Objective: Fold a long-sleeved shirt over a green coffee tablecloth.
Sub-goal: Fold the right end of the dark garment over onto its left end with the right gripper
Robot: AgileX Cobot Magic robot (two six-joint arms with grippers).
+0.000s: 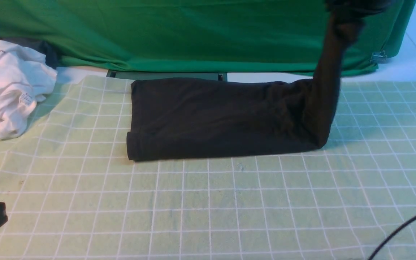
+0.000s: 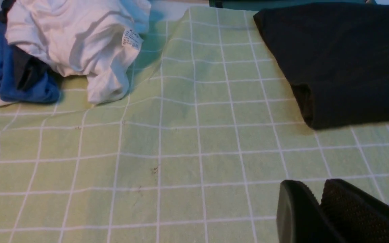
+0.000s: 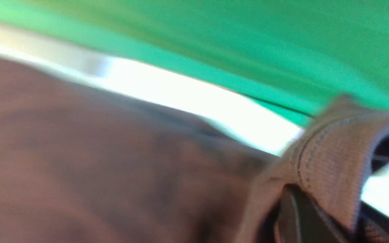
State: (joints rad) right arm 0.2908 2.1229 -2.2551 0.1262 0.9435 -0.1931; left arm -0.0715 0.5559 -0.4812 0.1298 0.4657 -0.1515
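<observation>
Your shirt [image 1: 215,119] lies folded into a long dark band across the far half of the checked tablecloth [image 1: 208,202], its rolled edge facing you. Its right end does not lie flat: it rises in a narrow column from the cloth up to the top right corner of the front view, where the right fingers [image 1: 356,9] are mostly cut off by the frame edge.

In the right wrist view, a ribbed, stitched hem of the shirt [image 3: 329,172] wraps over a dark finger [image 3: 299,216]. The picture is blurred, but the fabric sits pinched there, so you have the right fingers closed on the shirt's raised end.

Your left fingers [image 2: 319,209] are well above bare tablecloth, near its front left edge, well apart from the shirt's left end [image 2: 336,60]. They are drawn nearly together with nothing between them.

A crumpled white garment [image 1: 9,86] with a tag sits at the far left, partly on the tablecloth. A blue garment [image 2: 8,67] lies against it. Plain green fabric [image 1: 179,32] hangs behind.
</observation>
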